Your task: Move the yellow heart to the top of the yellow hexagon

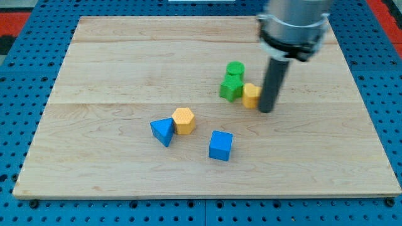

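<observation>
The yellow heart [251, 95] lies right of centre on the wooden board, partly hidden by my rod. My tip [266, 110] rests on the board against the heart's right side. The yellow hexagon [184, 120] sits lower and to the left of the heart, near the board's middle, touching a blue triangle [163, 130] on its left.
A green block [230, 88] touches the heart's left side, with a green cylinder [235, 69] just above it. A blue cube [220, 145] lies below and right of the hexagon. The wooden board [113, 63] lies on a blue pegboard.
</observation>
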